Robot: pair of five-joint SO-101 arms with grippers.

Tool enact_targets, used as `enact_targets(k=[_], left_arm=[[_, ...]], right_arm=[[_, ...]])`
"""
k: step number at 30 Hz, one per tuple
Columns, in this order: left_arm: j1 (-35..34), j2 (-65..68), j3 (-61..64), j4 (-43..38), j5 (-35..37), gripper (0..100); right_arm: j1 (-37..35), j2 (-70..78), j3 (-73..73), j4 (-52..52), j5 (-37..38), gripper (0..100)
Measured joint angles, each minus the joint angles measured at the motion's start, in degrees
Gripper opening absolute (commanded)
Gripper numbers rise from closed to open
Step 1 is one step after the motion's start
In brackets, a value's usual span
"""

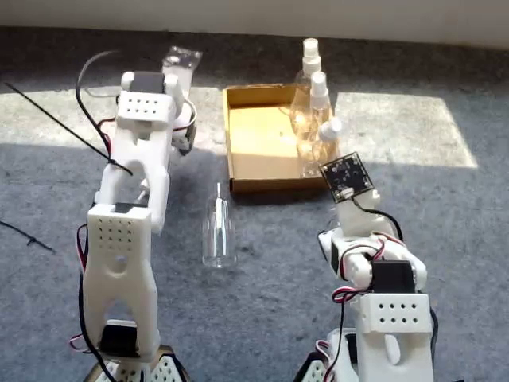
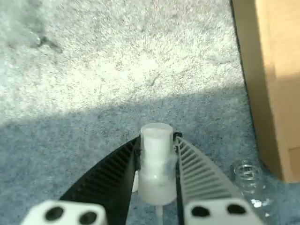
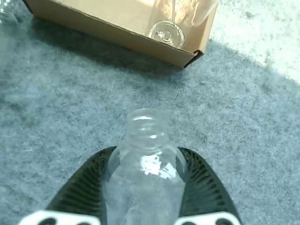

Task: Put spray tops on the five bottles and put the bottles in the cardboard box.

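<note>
**1. Spray top (image 2: pixel 157 159).** Clenched between my left fingers (image 2: pixel 115 171), cap end pointing out past the tips. Small, hard white plastic, nearly weightless by my judgement. The thin tube under it looks easily bent. Best held at the collar, leaving the tube free.

**2. Open bottle (image 3: pixel 147 159).** Grasped at the shoulder by my right fingers (image 3: pixel 89 183), bare threaded neck beyond the tips. Clear thin plastic, empty, so probably light, slick and quick to dent. Hold just under the neck, where it should be stiffest, and squeeze gently.

**3. Second uncapped bottle (image 2: pixel 246 171).** Just past my left fingers and off to one side, apparently upright, close beside the box wall.

**4. Cardboard box (image 3: pixel 112 35).** Beyond my right fingers. One clear bottle base (image 3: pixel 166 33) sits inside its near corner.

**5. Views.**
- The wrist views give both grips and the open necks.
- In the high view the right wrist camera covers the right grip, but the count is plain: three topped bottles (image 1: pixel 318 103) stand along the box's side farthest from my left fingers.
- The grey carpet (image 1: pixel 262 318) lies all around.
</note>
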Motion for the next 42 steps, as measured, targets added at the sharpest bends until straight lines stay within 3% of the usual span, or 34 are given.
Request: enact_targets(k=[7, 13, 17, 22, 27, 32, 36, 42], left_arm=[[0.09, -17.93, -2.99, 5.10, 1.67, 5], [1.32, -40.35, 11.43, 5.36, 4.84, 5], [7.91, -58.81, 23.65, 3.96, 6.68, 5], [16.35, -82.02, 42.64, -7.47, 7.21, 5], [17.67, -97.41, 62.07, -25.58, 11.78, 5], [23.03, -100.40, 71.82, -37.89, 13.01, 1], [27.69, -99.60, 72.97, -43.25, 13.01, 1], [29.19, -97.05, 72.97, -47.38, 13.01, 1]], right_arm=[[-10.99, -0.09, 0.00, -1.93, -3.25, 0.4], [-16.53, -0.09, 0.70, -14.51, -3.60, 0.4], [-20.04, -0.44, 5.01, -19.87, -3.69, 0.4], [-24.18, -8.35, 11.43, -23.30, -3.69, 0.4], [-25.49, -24.18, 19.52, -23.47, -7.30, 0.4], [-25.76, -38.68, 27.78, -23.47, -9.49, 0.4], [-25.58, -41.41, 31.03, -23.47, -9.49, 0.4], [-25.58, -41.93, 31.30, -23.47, -9.49, 0.4]])
